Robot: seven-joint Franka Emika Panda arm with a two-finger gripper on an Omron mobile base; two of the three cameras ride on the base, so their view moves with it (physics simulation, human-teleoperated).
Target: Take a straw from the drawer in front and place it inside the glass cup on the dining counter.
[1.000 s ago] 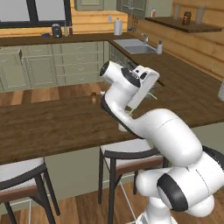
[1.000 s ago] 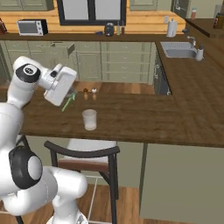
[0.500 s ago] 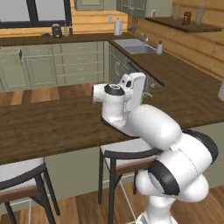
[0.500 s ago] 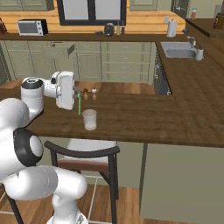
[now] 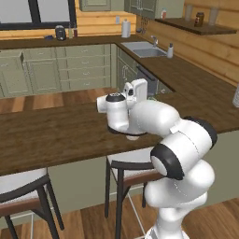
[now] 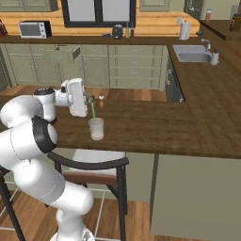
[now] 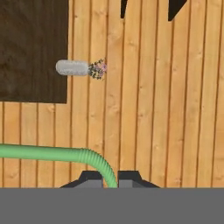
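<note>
My claw (image 6: 89, 100): turned sideways over the dining counter (image 6: 155, 127), fingers clamped together on the straw (image 6: 92, 110).
Straw: light green, pinched between my fingertips in the hand view (image 7: 52, 154), bent just past them; from the right it hangs down from my claw toward the cup.
Glass cup (image 6: 96, 129): just below my claw, upright on the counter, straw's lower end at its mouth; whether it is inside I cannot tell.
Shaker (image 7: 72, 68): ahead of my claw, at the counter's edge.
Drawer (image 6: 62, 53): far beyond my claw, pulled open in the back cabinets.
</note>
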